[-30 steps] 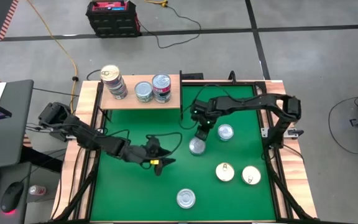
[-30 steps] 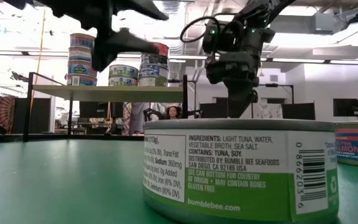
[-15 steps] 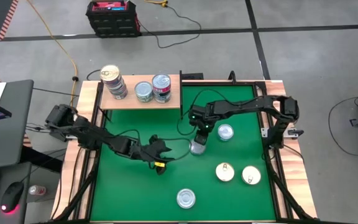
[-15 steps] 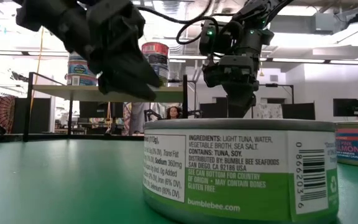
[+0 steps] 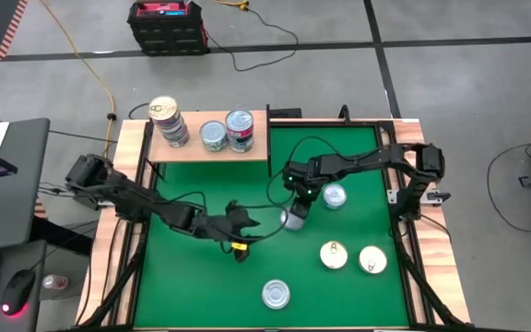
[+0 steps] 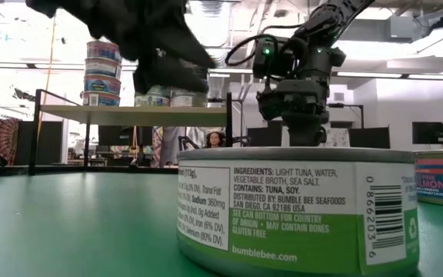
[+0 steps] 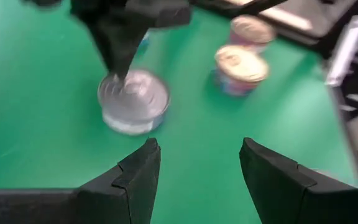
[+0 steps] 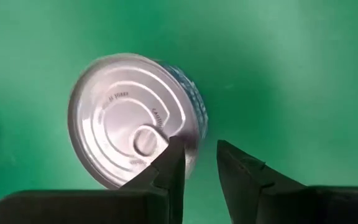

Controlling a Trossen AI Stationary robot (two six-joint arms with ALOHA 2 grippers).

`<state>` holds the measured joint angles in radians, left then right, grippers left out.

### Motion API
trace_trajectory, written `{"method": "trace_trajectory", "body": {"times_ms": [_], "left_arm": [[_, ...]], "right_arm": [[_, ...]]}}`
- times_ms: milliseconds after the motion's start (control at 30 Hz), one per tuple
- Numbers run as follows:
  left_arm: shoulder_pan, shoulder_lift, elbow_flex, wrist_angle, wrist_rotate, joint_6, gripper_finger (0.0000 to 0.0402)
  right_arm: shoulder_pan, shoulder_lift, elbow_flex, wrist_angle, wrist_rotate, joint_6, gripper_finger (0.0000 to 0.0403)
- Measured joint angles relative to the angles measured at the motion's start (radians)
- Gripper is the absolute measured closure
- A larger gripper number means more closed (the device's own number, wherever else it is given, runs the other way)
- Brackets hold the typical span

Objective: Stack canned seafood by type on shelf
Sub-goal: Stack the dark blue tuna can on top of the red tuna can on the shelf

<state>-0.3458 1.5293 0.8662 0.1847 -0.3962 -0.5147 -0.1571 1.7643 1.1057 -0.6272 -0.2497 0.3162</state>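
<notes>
Right gripper [image 8: 194, 165] straddled a silver tin's [image 8: 132, 118] rim at mid-bench, not clamped; left gripper [image 7: 197, 165] was released nearby. Five tins lay on the mat [image 5: 192, 277], several stacked on the shelf [image 5: 210, 152]. Nearest label read "bumblebee.com".

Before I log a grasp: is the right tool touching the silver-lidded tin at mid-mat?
Cannot tell. In the right wrist view the right tool straddles the rim of the tin, but blur hides any contact or gap.

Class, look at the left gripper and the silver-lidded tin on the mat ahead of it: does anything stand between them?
No. The right gripper hangs directly over the silver-lidded tin, on the side away from the open left gripper; bare green mat lies between.
</notes>
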Motion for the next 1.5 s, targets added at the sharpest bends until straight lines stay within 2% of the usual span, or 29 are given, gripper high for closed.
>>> {"method": "trace_trajectory", "body": {"times_ms": [233,533,833,933,1100,1267,1400,1500], "left_arm": [[-0.022,-0.092,0.0,0.013,0.09,0.039,0.0192],[-0.023,-0.157,0.0,0.013,0.082,0.041,0.0192],[-0.023,-0.156,0.0,0.011,0.076,0.043,0.0192],[-0.023,-0.156,0.0,0.011,0.069,0.034,0.0192],[-0.023,-0.156,0.0,0.006,-0.001,0.025,0.0192],[-0.021,-0.156,0.0,-0.014,-0.116,0.012,0.0192],[-0.008,-0.156,0.0,-0.145,-0.194,-0.112,0.0192],[0.003,-0.156,0.0,-0.242,-0.188,-0.177,0.0192]], "right_arm": [[0.014,-0.002,-0.044,0.052,-0.017,-0.002,0.0291],[-0.04,-0.002,-0.08,0.041,-0.014,0.015,0.039],[-0.143,-0.017,-0.083,-0.015,0.001,-0.01,0.0361],[-0.168,-0.082,-0.08,-0.028,0.014,-0.01,0.0365],[-0.157,-0.207,-0.066,-0.035,0.102,-0.03,0.0364],[-0.104,-0.267,-0.066,0.046,0.102,-0.036,0.032],[-0.03,-0.26,-0.066,0.166,0.116,-0.023,0.0244],[0.039,-0.223,-0.066,0.29,0.205,-0.03,0.018]]}}
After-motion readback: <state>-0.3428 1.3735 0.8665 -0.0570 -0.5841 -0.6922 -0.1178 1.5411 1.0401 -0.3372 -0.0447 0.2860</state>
